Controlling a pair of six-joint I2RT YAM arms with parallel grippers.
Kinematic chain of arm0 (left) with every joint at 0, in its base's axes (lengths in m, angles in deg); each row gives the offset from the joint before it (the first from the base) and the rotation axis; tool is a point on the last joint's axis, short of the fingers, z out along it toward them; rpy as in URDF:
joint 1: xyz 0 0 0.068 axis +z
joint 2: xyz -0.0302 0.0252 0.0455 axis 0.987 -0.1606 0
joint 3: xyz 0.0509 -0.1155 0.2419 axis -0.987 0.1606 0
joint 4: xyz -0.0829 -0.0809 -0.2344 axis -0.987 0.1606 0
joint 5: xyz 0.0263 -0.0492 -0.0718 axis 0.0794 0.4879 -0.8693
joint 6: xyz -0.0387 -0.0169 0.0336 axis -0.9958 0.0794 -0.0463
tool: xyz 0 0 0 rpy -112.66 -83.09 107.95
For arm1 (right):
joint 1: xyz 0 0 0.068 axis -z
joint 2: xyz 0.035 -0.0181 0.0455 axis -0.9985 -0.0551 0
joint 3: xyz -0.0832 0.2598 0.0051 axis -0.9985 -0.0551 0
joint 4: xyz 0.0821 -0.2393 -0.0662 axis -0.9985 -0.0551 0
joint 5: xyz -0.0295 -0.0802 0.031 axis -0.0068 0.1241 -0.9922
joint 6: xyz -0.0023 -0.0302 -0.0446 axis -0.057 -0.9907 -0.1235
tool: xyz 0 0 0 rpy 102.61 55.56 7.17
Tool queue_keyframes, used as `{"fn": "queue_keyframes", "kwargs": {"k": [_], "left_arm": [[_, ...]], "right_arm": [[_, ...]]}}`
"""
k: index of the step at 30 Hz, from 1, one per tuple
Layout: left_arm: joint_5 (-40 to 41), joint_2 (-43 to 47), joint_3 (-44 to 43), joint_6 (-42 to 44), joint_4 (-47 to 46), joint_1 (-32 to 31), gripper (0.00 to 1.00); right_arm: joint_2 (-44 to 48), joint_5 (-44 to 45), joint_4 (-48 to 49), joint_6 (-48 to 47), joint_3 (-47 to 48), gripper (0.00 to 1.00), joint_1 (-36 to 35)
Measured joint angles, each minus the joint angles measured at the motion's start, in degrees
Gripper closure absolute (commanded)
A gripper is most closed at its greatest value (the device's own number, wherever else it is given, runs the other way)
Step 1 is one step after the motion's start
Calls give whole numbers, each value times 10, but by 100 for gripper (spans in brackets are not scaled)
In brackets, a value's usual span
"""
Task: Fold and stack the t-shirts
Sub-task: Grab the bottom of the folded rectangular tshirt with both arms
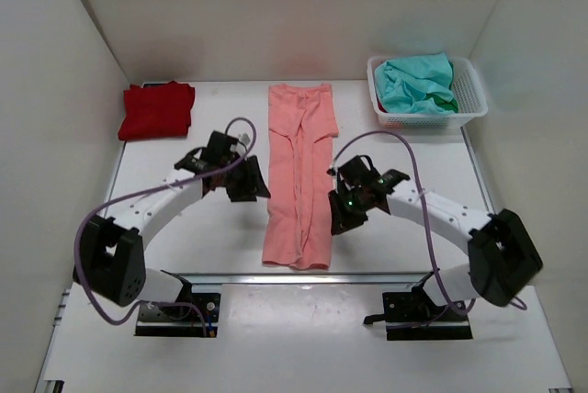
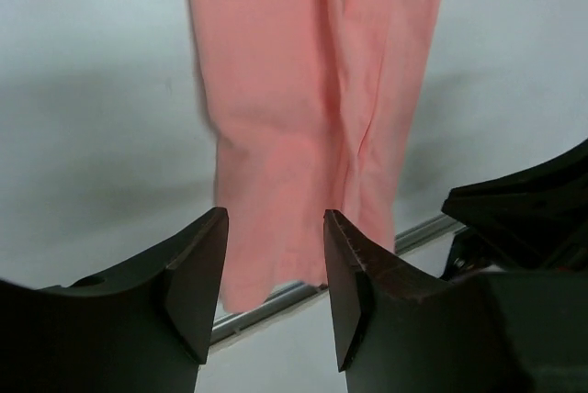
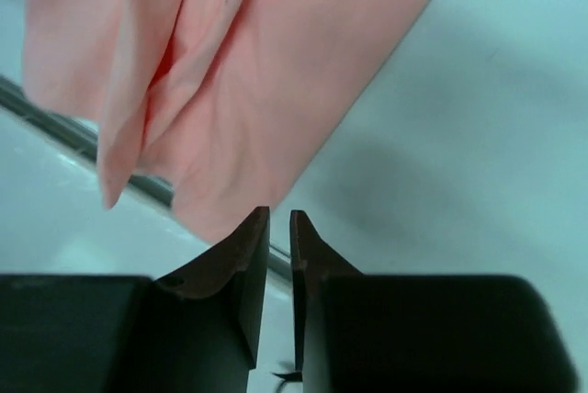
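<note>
The salmon-pink t-shirt point(image 1: 299, 173) lies as a long folded strip on the table point(image 1: 202, 237), between both claws. The left gripper point(image 1: 250, 185), jaws spread and empty, sits just beside its left edge. The right gripper point(image 1: 338, 217), jaws nearly pressed together on nothing, sits just beside its right edge.

White table point(image 1: 514, 200), plain white walls point(image 1: 303, 7)

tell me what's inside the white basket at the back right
A crumpled teal-green t-shirt fills the white basket; a darker green patch shows at its front right. A bit of red cloth shows beneath, at the front left.
</note>
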Motion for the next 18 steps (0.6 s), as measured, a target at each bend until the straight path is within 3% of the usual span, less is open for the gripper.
{"fn": "queue_keyframes", "kwargs": {"k": [7, 18], "left_arm": [[19, 62, 136, -53, -18, -82, 39], [25, 59, 159, -75, -28, -137, 38]], "right_arm": [[119, -30, 77, 147, -139, 77, -49], [70, -33, 148, 214, -135, 73, -95]]}}
